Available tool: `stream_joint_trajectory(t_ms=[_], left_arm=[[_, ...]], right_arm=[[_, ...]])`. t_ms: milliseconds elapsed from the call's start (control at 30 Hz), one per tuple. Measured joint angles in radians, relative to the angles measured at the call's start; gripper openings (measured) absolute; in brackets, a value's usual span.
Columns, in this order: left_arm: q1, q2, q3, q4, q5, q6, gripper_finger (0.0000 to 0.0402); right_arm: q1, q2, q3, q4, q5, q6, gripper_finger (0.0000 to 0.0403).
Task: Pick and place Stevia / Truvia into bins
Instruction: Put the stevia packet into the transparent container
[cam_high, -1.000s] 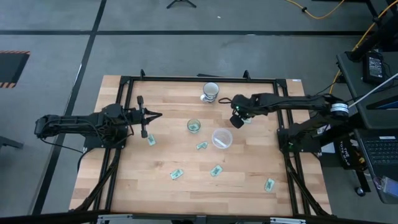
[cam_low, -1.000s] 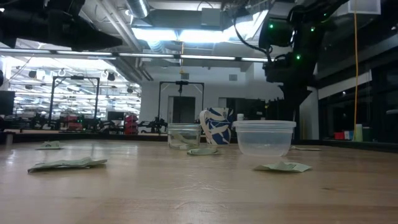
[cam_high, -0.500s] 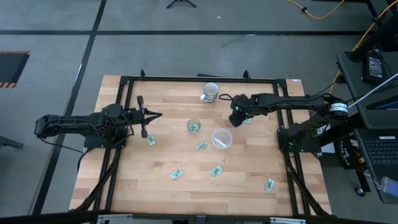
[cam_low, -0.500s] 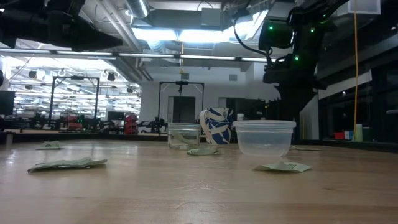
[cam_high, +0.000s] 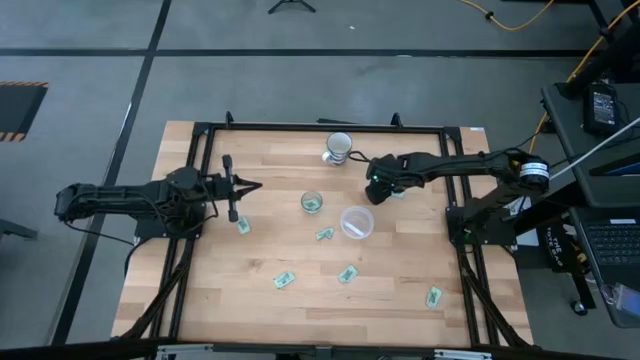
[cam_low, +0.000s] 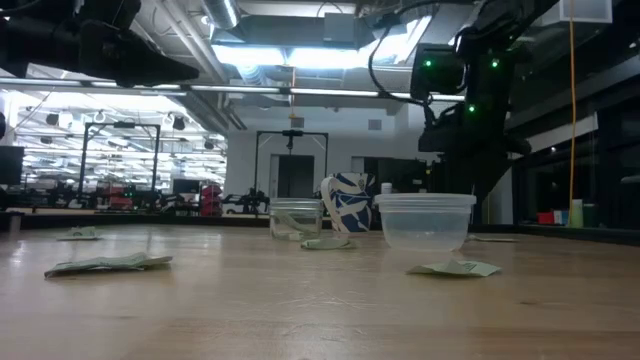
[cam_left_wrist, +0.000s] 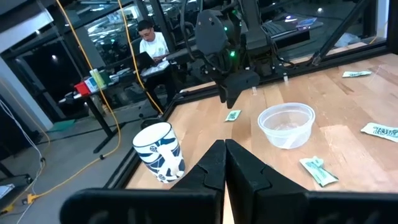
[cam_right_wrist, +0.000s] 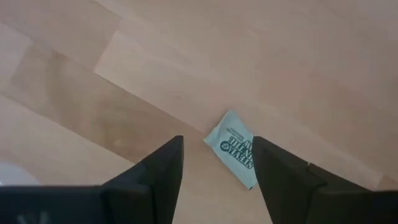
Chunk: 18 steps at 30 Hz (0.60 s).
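Several small green-and-white Stevia packets lie flat on the wooden table (cam_high: 200, 290). One packet (cam_right_wrist: 233, 148) lies under my right gripper (cam_right_wrist: 217, 142), which is open, points down and hangs above it without touching; the high view shows the same packet (cam_high: 397, 193) beside my right gripper (cam_high: 377, 186). Other packets (cam_high: 324, 235) (cam_high: 347, 273) (cam_high: 285, 279) lie nearer the front. The bins are a clear glass (cam_high: 312, 202) with a packet inside and a clear plastic bowl (cam_high: 357, 222). My left gripper (cam_high: 252, 186) is shut and waits at the left, holding nothing.
A white mug with blue bands (cam_high: 338, 147) stands near the far edge, just left of my right arm. More packets lie at the left (cam_high: 243, 226) and near the front right (cam_high: 433, 295). A black frame (cam_high: 320, 126) runs around the table. A person sits beyond the table (cam_left_wrist: 151, 40).
My right gripper has opened and shifted a little toward the table's left and far edge, staying over the packet by the plastic bowl. That packet has kept its place on the table.
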Motion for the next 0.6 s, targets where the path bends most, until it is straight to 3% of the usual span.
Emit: stream_joint_trajectory(t_ms=[600], left_arm=[[0.000,0.002,0.000,0.000,0.000,-0.015,0.0006]], right_arm=[[-0.009,0.123,0.000,0.026,-0.009,0.023,0.0193]])
